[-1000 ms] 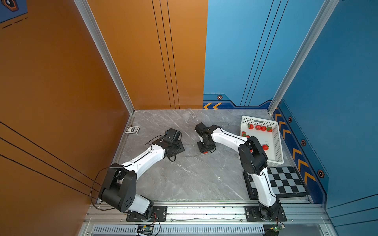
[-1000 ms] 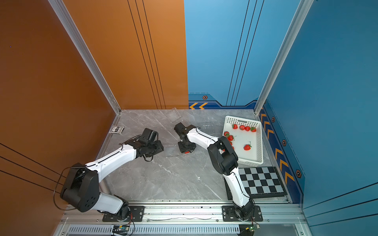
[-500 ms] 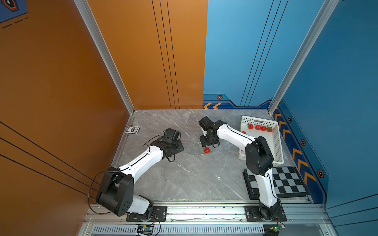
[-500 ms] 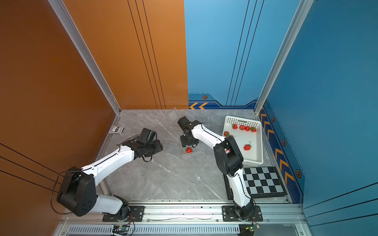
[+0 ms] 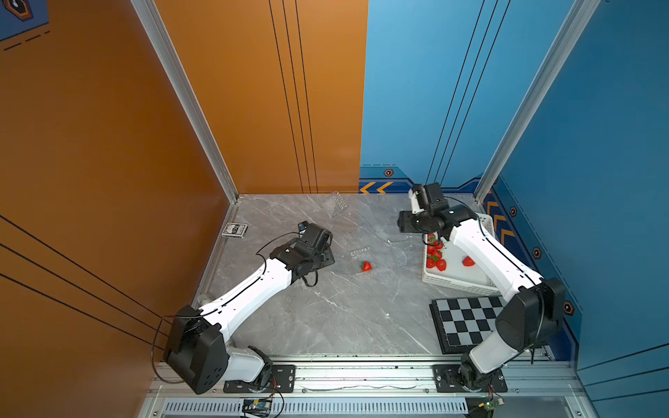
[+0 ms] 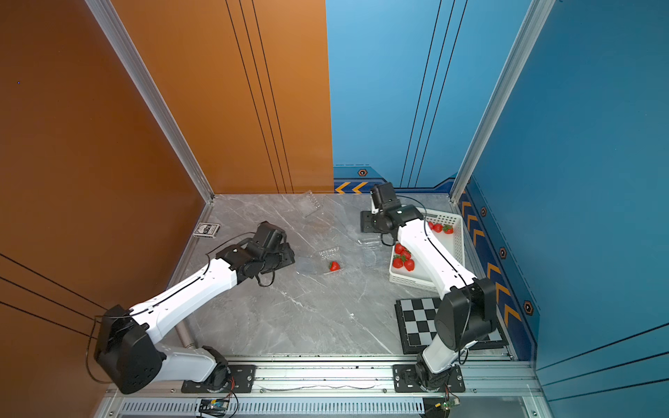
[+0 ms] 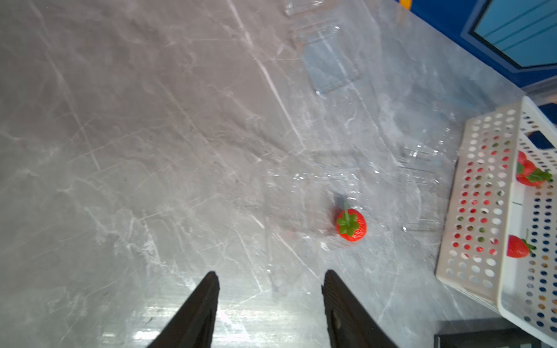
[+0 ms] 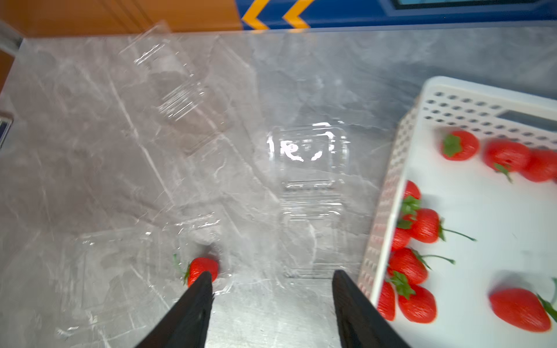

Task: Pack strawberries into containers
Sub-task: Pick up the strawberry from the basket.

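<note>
Left gripper (image 7: pixel 270 272) and right gripper (image 8: pixel 272 272) both spread, empty, with black tapered fingers; one glossy strawberry (image 7: pixel 351 225) in a ribbed clear clamshell (image 7: pixel 295 195) on the marbled tabletop (image 7: pixel 120 120), other strawberries (image 8: pixel 425 226) in the perforated white basket (image 8: pixel 388 186).

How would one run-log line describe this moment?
left gripper: jaws open | right gripper: jaws open | strawberry in clear container | other strawberries in basket

one red strawberry (image 5: pixel 366 266), green cap, inside open clear clamshell (image 6: pixel 315 262), frame centre in both top views. second clamshell (image 8: pixel 310 168) open, just right of it. third clamshell (image 5: pixel 338 204) upper centre, open. remaining strawberries (image 5: pixel 435 256) bunched centre-right.
</note>
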